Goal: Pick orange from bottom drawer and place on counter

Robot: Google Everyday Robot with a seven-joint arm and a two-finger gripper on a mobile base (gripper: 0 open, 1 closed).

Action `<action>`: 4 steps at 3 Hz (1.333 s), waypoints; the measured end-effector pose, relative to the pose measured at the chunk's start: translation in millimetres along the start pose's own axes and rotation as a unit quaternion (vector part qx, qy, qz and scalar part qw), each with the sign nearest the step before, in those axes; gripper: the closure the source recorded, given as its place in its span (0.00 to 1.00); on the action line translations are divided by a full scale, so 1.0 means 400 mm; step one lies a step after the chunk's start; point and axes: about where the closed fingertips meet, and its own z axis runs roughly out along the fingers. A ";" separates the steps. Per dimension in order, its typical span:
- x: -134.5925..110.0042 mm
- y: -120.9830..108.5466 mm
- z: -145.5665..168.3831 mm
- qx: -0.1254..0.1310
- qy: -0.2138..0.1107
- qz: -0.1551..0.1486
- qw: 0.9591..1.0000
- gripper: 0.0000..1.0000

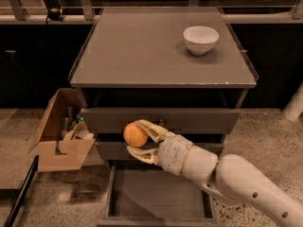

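My gripper is shut on the orange, a small round fruit held between its two pale fingers. It hangs in front of the gap between the top and middle drawer fronts, well above the open bottom drawer, whose flat floor shows bare below it. The white arm reaches in from the lower right. The counter is the wide grey-brown top above, with a thin clear rim.
A white bowl stands at the back right of the counter. An open cardboard box with bits inside sits on the floor left of the cabinet. A dark rail lies at the lower left.
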 end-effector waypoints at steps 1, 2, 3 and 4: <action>-0.001 0.005 0.000 0.006 0.000 0.004 1.000 1.00; -0.017 -0.036 0.016 0.021 -0.011 -0.011 1.000 1.00; -0.026 -0.097 0.041 0.018 -0.021 -0.028 0.999 1.00; -0.043 -0.180 0.070 0.011 -0.027 -0.056 0.998 1.00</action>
